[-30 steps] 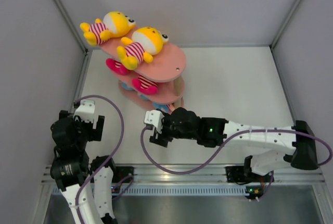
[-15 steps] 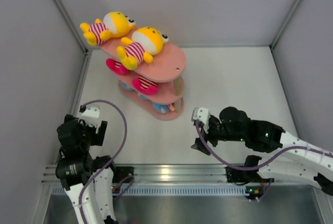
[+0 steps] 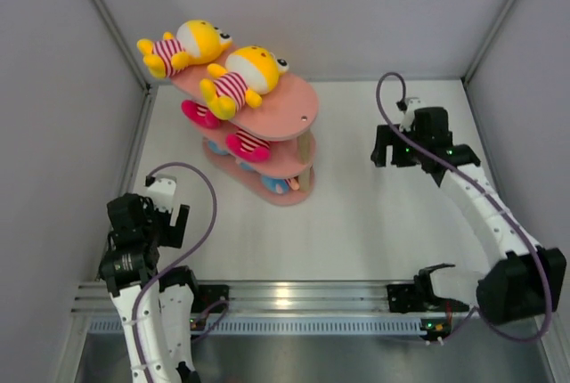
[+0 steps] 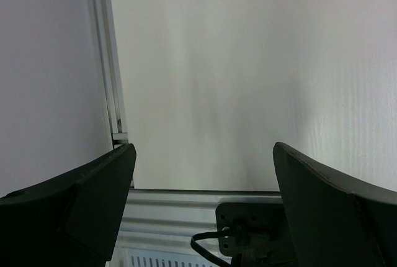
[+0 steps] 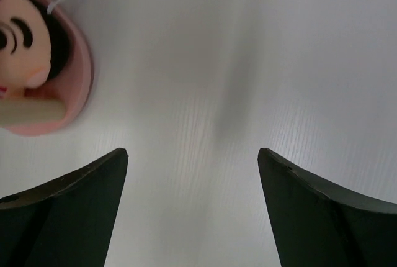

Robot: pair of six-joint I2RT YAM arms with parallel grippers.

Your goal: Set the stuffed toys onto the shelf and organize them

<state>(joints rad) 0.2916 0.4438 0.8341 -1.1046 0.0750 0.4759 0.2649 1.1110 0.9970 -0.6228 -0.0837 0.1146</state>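
The pink three-tier shelf stands at the back left of the table. Two yellow stuffed toys lie on its top board, two pink ones on the middle board, and a blue-shirted one peeks out at the bottom. My right gripper hangs open and empty to the right of the shelf, well apart from it. In the right wrist view the gripper holds nothing, and a beige-headed toy lies on the bottom board. My left gripper is open and empty near its base.
Grey walls enclose the table on the left, back and right, with a metal rail along the left wall's foot. An aluminium rail with the arm mounts runs along the near edge. White tabletop lies between shelf and arms.
My right arm has swung away from the shelf's front, to the right and back, its jaws spreading wider. The left arm has drawn down a little toward its base.
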